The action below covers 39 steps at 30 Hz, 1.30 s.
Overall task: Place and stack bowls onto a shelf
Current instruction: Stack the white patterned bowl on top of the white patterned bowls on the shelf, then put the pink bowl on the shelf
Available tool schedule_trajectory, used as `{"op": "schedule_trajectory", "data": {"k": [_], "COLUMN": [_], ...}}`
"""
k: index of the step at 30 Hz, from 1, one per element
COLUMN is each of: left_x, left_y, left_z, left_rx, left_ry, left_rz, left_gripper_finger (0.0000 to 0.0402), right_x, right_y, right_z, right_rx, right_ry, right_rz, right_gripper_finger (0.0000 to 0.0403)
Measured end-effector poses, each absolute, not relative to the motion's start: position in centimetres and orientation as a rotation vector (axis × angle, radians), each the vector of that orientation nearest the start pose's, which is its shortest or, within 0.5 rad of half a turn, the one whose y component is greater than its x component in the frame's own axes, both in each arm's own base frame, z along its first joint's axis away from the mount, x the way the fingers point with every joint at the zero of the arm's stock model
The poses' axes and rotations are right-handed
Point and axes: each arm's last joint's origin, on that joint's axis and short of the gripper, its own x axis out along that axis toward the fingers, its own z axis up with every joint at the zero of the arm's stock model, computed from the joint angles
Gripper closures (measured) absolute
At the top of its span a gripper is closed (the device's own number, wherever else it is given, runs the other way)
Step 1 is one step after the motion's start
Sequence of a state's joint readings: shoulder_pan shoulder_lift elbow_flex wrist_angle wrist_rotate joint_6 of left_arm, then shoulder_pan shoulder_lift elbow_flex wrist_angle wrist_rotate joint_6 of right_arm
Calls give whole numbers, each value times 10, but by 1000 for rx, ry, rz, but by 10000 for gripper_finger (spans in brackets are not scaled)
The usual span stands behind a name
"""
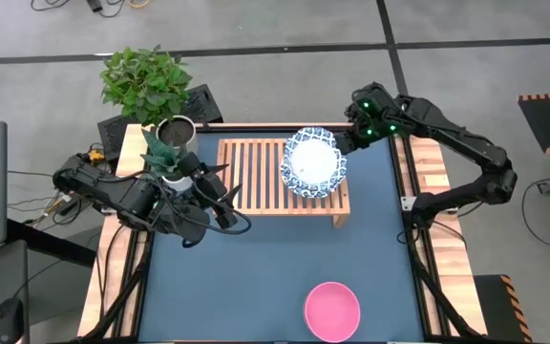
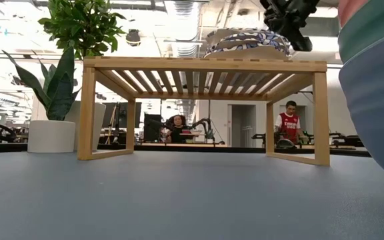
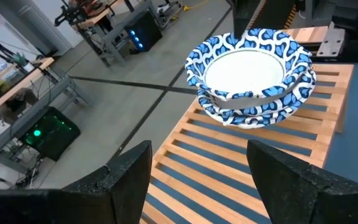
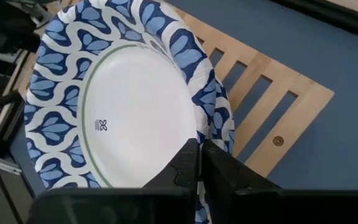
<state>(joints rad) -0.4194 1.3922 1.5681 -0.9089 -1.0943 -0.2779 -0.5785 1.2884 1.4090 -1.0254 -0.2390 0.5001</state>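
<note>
right gripper (image 4: 199, 163) — on bowl (image 4: 123, 99) rim

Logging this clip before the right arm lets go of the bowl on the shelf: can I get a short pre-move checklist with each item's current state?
1. Right gripper pinched on the rim of the top patterned bowl: ok.
2. Top bowl seated in the stack: not ok, it sits tilted on the bowl below in the left wrist view.
3. Stack on the shelf, over its right half: ok.
4. Left half of the shelf free for more bowls: ok.
5. Left gripper open, away from the stack: ok.
6. Pink bowl on the table's near edge, clear of both arms: ok.
</note>
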Motion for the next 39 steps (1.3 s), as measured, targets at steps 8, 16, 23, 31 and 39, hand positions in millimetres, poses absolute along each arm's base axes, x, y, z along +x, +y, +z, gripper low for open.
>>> {"op": "schedule_trajectory", "data": {"k": [8, 16, 23, 31, 39], "left_x": [252, 252, 252, 253, 252], "left_y": [-84, -85, -85, -86, -87], "left_z": [411, 410, 410, 409, 407], "left_rx": [244, 230, 230, 204, 142], "left_ry": [451, 457, 459, 472, 500], "left_rz": [688, 669, 665, 628, 567], "left_gripper_finger": [151, 151, 151, 151, 151], "right_x": [206, 205, 192, 165, 176], "right_y": [-126, -126, -109, -38, 51], "right_z": [372, 373, 395, 430, 394], "right_rx": [763, 762, 756, 711, 499], "right_ry": [750, 748, 748, 731, 860], "right_rz": [-496, -495, -470, -286, -228], "right_gripper_finger": [314, 235, 195, 204, 209]}}
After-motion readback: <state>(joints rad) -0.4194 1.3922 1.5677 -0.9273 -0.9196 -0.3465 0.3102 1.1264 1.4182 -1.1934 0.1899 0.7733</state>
